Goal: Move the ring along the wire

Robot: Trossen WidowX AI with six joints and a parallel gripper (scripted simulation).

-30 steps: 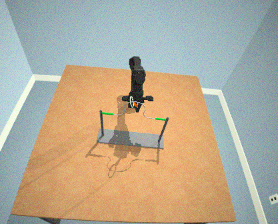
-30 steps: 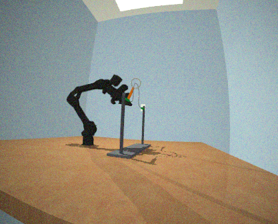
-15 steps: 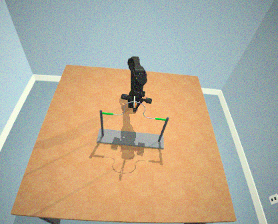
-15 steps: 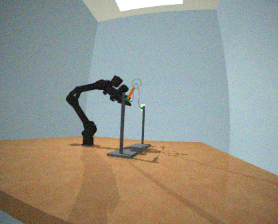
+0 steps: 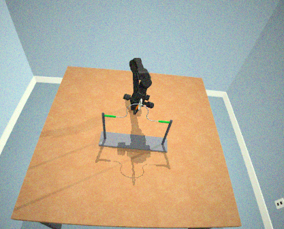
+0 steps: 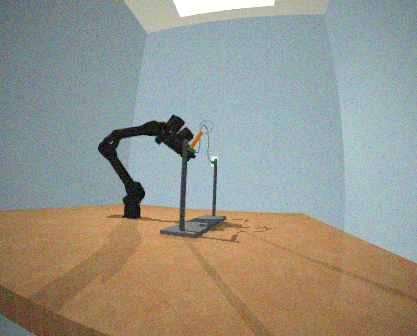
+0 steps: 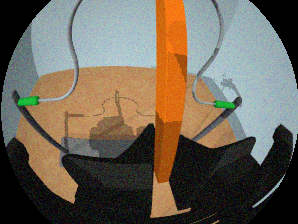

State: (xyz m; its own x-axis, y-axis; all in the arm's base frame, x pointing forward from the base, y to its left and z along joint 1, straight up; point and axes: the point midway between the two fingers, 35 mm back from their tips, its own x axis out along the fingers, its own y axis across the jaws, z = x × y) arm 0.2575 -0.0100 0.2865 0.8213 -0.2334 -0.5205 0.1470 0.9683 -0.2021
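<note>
The orange handle (image 7: 170, 100) (image 6: 197, 138) stands upright between my fingers, and my gripper (image 7: 154, 127) (image 5: 137, 108) (image 6: 190, 146) is shut on its lower end. The ring (image 6: 206, 126) sits at the top of the handle, high around the raised middle hump of the grey wire (image 7: 75, 50) (image 5: 149, 117); it is cut off at the top of the wrist view. I cannot tell whether the ring touches the wire. The green parts lie lower on each side: one by the left post (image 5: 109, 116) (image 7: 28, 101), one by the right post (image 5: 164, 121) (image 7: 222, 104).
Two dark posts (image 5: 103, 127) (image 5: 167, 131) stand on a grey base plate (image 5: 108, 140) (image 6: 171, 231) in the middle of the wooden table (image 5: 74, 170). The arm's base (image 6: 132, 205) stands behind the frame.
</note>
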